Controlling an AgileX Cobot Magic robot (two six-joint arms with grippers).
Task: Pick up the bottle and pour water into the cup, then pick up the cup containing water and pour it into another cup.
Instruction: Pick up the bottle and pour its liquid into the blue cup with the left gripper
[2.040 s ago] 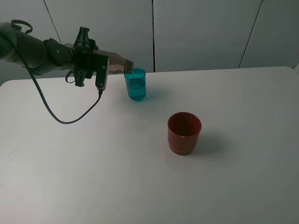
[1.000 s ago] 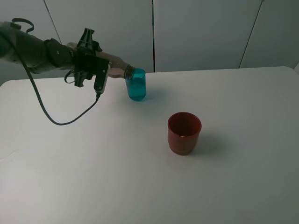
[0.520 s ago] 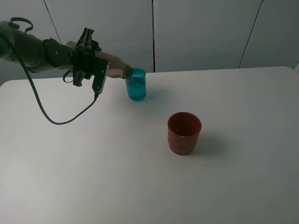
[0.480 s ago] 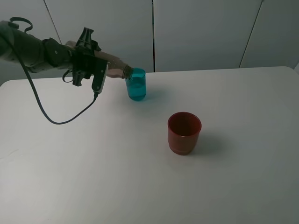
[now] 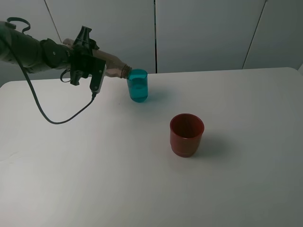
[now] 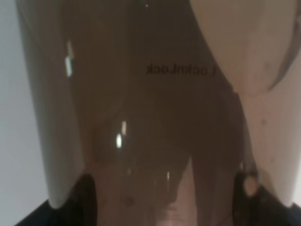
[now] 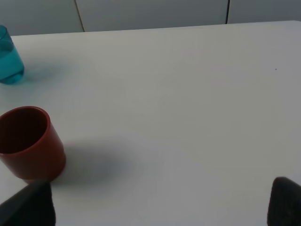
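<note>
My left gripper [image 5: 97,68] is shut on the bottle [image 5: 112,66], which lies tilted nearly level above the table's far left. The bottle's open neck points at the rim of the teal cup [image 5: 138,86], just left of it. The cup stands upright with water in it. In the left wrist view the bottle [image 6: 155,117] fills the frame between the dark fingers [image 6: 85,197]. The other cup, dark red [image 5: 186,135], stands upright near the middle of the table. My right gripper [image 7: 157,214] is open over bare table, well right of the red cup [image 7: 29,143] and the teal cup [image 7: 8,61].
A black cable [image 5: 59,118] hangs from the left arm and loops down close to the white table [image 5: 142,189]. Grey wall panels [image 5: 203,33] run behind the table's far edge.
Two seconds ago water ran from the bottle into the teal cup. Since then the left arm has barely moved, keeping the neck at the cup's rim. The cups have not moved.
</note>
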